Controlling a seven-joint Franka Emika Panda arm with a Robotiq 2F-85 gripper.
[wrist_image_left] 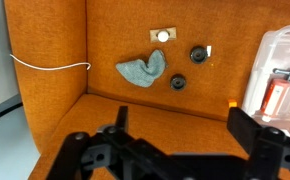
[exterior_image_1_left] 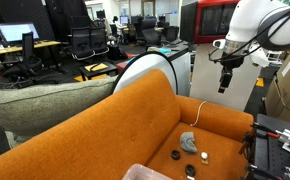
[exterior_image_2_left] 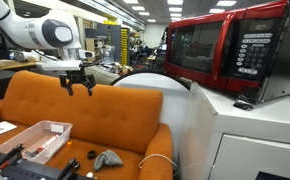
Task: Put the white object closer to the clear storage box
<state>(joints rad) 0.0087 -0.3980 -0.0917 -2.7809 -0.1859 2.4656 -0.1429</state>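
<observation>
Orange sofa (exterior_image_1_left: 135, 110) in an open-plan office, nothing grasped yet
Pincer (wrist_image_left: 178, 122) hangs high above it, jaws wide apart and empty; one small white object (wrist_image_left: 163, 35) lies at upper middle of the wrist view, well apart from the one clear storage box (wrist_image_left: 277, 70) at the right edge, one grey cloth (wrist_image_left: 142, 70) near it, two black round pieces (wrist_image_left: 198, 53) between; descent, grasp and shift all seem left to do

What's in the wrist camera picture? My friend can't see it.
The robot's open hand hangs above an orange sofa seat. On it lie a gray cloth, a small white object and two black round pieces, with a clear storage box at the right.
</observation>
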